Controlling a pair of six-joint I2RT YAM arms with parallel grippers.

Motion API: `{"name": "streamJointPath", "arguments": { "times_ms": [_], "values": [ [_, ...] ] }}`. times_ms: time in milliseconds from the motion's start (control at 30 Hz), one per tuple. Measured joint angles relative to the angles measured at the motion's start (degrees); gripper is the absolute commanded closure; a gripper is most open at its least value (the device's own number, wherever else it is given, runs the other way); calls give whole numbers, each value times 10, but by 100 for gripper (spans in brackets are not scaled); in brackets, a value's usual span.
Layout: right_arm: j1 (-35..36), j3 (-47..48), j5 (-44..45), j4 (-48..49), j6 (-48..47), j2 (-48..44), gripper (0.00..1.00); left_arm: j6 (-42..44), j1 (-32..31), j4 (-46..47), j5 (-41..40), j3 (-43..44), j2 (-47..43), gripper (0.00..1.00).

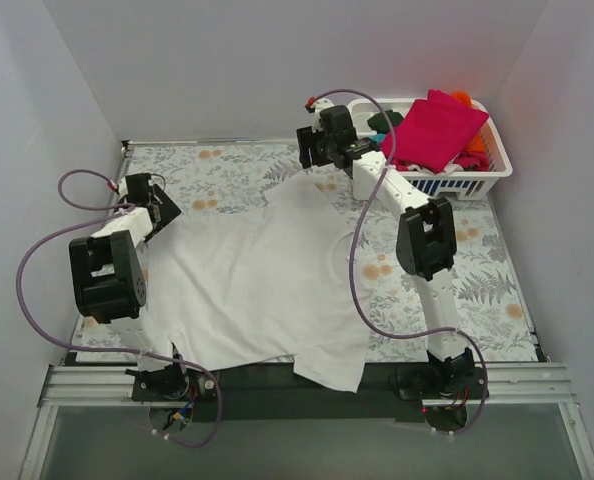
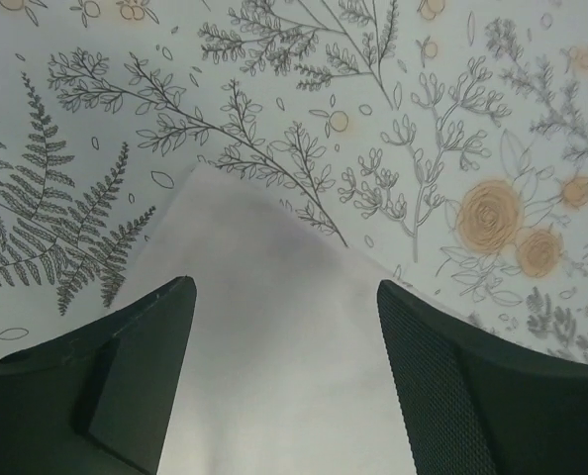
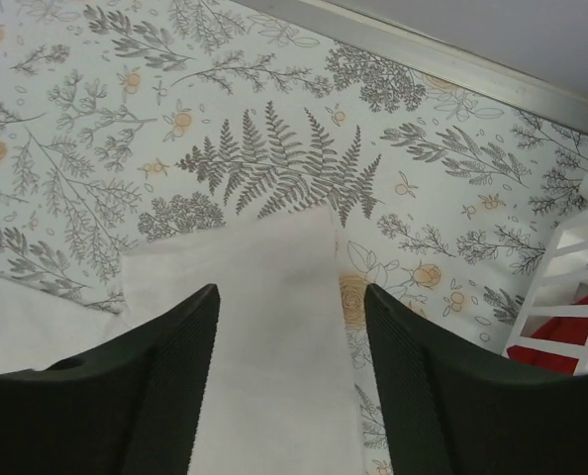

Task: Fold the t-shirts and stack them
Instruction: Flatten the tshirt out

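A large white t-shirt (image 1: pixel 257 280) lies spread out on the flower-patterned table, its near hem hanging over the front edge. My left gripper (image 1: pixel 160 208) hovers over the shirt's far left corner (image 2: pixel 264 327); the jaws are open and the cloth lies flat between the fingers (image 2: pixel 146 346), held by neither. My right gripper (image 1: pixel 312 155) stands over the shirt's far right corner (image 3: pixel 264 297), also open, with the white fabric resting loose under it. A magenta t-shirt (image 1: pixel 435 130) tops a pile with orange (image 1: pixel 463 98), red (image 1: pixel 471 160) and dark green (image 1: pixel 382 120) ones.
The coloured pile sits in a white slatted basket (image 1: pixel 447 185) at the back right corner; its edge shows in the right wrist view (image 3: pixel 571 287). Grey walls close in the table on three sides. Patterned table surface (image 1: pixel 487 290) lies bare to the right of the shirt.
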Motion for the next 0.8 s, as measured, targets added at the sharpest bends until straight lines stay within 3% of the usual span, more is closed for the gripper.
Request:
{"name": "streamJointPath", "arguments": {
  "times_ms": [67,467,800],
  "values": [
    [-6,-7,-2,-9,5,4,34,-5,5,12,-7,0,1,12],
    [0,-241,-51,97,2,-192,35,-12,-24,125,28,-26,-124,11],
    [49,-414,-60,117,7,-195,38,-13,-64,135,155,-134,-151,11]
  ]
}}
